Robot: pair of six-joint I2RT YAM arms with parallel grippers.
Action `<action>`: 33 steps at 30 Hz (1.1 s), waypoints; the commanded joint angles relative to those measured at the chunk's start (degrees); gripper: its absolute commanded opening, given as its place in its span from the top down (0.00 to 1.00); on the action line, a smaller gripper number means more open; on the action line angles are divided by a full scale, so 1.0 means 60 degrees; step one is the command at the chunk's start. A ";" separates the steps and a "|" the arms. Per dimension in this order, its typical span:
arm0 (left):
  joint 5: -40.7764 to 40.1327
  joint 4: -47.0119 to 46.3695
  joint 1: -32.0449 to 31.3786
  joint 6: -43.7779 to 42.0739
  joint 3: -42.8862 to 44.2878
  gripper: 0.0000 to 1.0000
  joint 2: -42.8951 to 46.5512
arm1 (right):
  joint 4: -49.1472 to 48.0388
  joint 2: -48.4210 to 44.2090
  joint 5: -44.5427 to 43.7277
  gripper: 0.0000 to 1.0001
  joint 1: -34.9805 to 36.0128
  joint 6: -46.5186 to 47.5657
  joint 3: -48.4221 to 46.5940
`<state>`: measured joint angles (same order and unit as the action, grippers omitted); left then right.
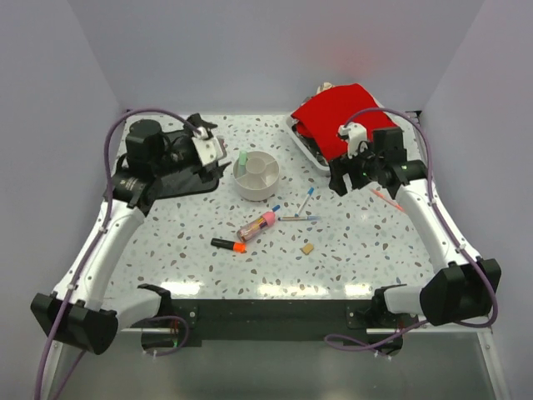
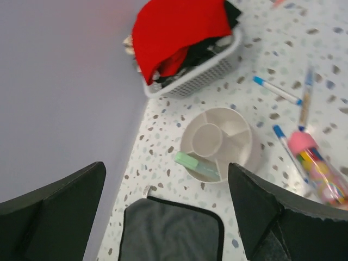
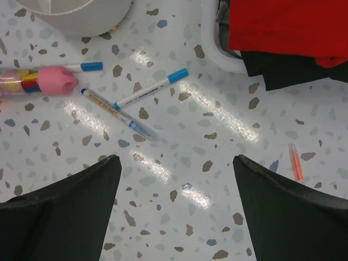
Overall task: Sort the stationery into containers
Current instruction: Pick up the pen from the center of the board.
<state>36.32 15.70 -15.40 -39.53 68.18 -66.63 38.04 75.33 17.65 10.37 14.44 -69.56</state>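
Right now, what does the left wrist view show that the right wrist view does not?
Only the left wrist shows inside the bowl, the pale green highlighter resting there, and the black cloth. Only the right wrist clearly shows a thin orange stick. Both show the pink-capped stick, blue-tipped pens, red cloth and the bowl.

The pink-capped stick (image 2: pixel 321 169) runs off the left wrist view's edge.
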 commanded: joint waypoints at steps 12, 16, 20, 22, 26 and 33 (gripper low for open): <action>0.0291 0.7888 -0.2530 -0.4268 -0.1270 0.11 -0.1360 | 0.0427 -0.1070 0.0808 0.01 -0.0029 0.1328 0.1032; -0.0192 0.6675 -0.3393 -0.3391 -0.1782 0.18 -0.1682 | 0.0515 -0.1217 0.0881 0.02 -0.0029 0.1446 0.1221; -0.0704 0.5807 -0.3659 -0.2846 -0.2237 0.21 -0.2077 | 0.0529 -0.1319 0.0867 0.03 -0.0044 0.1417 0.1296; -0.0895 0.5427 -0.3703 -0.2641 -0.2456 0.26 -0.2311 | 0.0559 -0.1349 0.0882 0.03 -0.0029 0.1417 0.1266; -0.1437 0.4869 -0.3689 -0.2465 -0.2735 0.34 -0.2707 | 0.0545 -0.1407 0.0823 0.03 -0.0044 0.1505 0.1324; -0.1658 0.3931 -0.3689 -0.2070 -0.2999 0.35 -0.2855 | 0.0574 -0.1349 0.0853 0.04 -0.0029 0.1505 0.1398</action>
<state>27.57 44.82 -37.32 -54.28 50.65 -83.90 41.39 68.51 22.02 10.37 22.61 -61.63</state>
